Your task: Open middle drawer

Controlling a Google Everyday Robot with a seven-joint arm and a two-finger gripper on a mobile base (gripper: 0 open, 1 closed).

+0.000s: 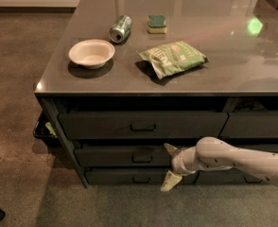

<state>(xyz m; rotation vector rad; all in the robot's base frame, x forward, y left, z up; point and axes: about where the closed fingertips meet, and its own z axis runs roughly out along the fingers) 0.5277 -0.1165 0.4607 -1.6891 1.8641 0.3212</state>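
Note:
The middle drawer (115,156) is a wide, low dark-grey front, second of three stacked under the counter. It is shut, with a small loop handle (142,158) at its centre. My gripper (168,165) comes in from the right on a white arm. It is open, one finger (169,148) up at the drawer's right part and the other (169,181) down over the lowest drawer. It is just to the right of the handle and holds nothing.
The taller top drawer (143,125) and the lowest drawer (129,177) are shut. On the counter (252,70) lie a white bowl (91,53), a can (120,28), a sponge (156,23) and a green chip bag (173,57). Open floor lies to the left and in front.

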